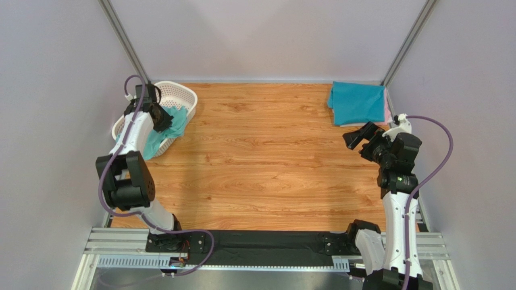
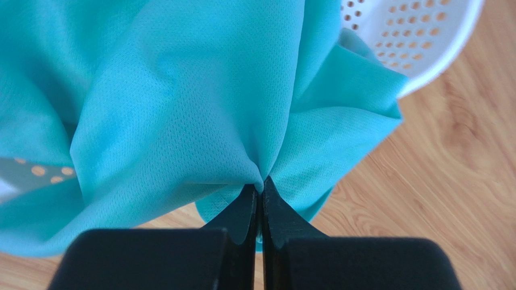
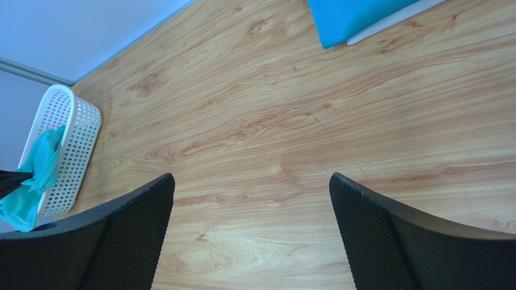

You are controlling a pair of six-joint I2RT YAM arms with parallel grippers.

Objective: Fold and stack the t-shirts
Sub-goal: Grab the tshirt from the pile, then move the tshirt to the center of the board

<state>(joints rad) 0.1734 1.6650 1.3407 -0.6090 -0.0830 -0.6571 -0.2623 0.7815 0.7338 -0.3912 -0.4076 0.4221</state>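
Note:
My left gripper [image 1: 162,118] is shut on a mint-green t-shirt [image 1: 162,136] that hangs out of the white basket [image 1: 180,95] at the far left. In the left wrist view the cloth [image 2: 181,109] bunches into the closed fingertips [image 2: 261,188] above the wood. A folded teal t-shirt [image 1: 356,103] lies at the far right corner on top of a pink one [image 1: 386,112], of which only an edge shows. My right gripper [image 1: 358,136] is open and empty, held above the table just in front of that stack. The teal shirt's corner shows in the right wrist view [image 3: 357,15].
The basket stands upright against the left wall and also shows in the right wrist view [image 3: 69,151]. Two metal frame posts [image 1: 124,39] rise at the back corners. Walls close in on the left, back and right.

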